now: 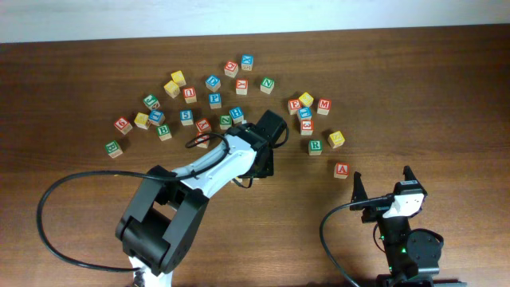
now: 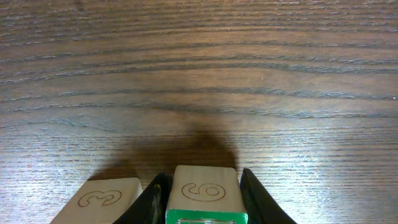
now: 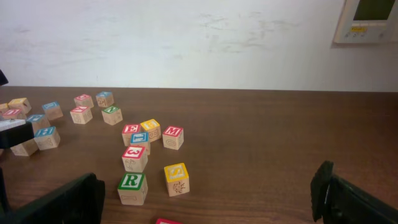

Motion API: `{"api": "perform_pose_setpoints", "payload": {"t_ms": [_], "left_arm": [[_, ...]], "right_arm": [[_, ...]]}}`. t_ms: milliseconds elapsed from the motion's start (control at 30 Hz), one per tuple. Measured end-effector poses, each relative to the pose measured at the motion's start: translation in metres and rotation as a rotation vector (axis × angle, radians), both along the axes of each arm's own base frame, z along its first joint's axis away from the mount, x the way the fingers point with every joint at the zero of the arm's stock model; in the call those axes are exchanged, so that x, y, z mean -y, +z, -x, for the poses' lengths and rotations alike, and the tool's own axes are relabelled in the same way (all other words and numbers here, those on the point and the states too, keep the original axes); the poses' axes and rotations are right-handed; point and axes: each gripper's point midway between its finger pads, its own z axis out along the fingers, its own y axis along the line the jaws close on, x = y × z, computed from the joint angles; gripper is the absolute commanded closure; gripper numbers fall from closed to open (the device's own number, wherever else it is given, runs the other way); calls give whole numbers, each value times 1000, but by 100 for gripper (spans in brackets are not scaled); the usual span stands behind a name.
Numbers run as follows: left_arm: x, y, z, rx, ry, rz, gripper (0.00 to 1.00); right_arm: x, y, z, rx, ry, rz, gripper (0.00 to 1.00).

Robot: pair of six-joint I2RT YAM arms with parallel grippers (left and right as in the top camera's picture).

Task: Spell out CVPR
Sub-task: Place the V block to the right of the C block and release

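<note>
Office or lab room: wood table [image 1: 446,72], white wall [image 3: 217,43], wall panel [image 3: 370,18].

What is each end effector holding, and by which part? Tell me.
Left end effector grips a green-edged block by its two opposite side faces; right end effector is open and holds nothing.

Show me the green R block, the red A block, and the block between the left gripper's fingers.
Green R block [image 3: 132,182]: right wrist view, its lettered face.
Red A block [image 1: 341,170]: overhead view, its top face.
Held block [image 2: 205,186]: left wrist view, its engraved top face.
</note>
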Motion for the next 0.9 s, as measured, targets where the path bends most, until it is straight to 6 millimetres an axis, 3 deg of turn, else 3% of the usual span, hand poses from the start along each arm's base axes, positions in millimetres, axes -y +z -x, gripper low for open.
{"api": "perform_pose_setpoints", "payload": {"t_ms": [233,500,767,833,900], "left_arm": [[1,-1,3,-15,1,7,59],[8,2,-9,35,2,37,57],[2,8,-29,136,22,-9,51],[5,18,-38,162,16,-8,51],[12,49,-62,222,23,19,50]], "right_arm": [[0,0,0,0,0,0,2],[0,0,0,0,0,0,2],[0,0,0,0,0,0,2],[0,0,0,0,0,-1,2],[0,0,0,0,0,-1,2]]}}
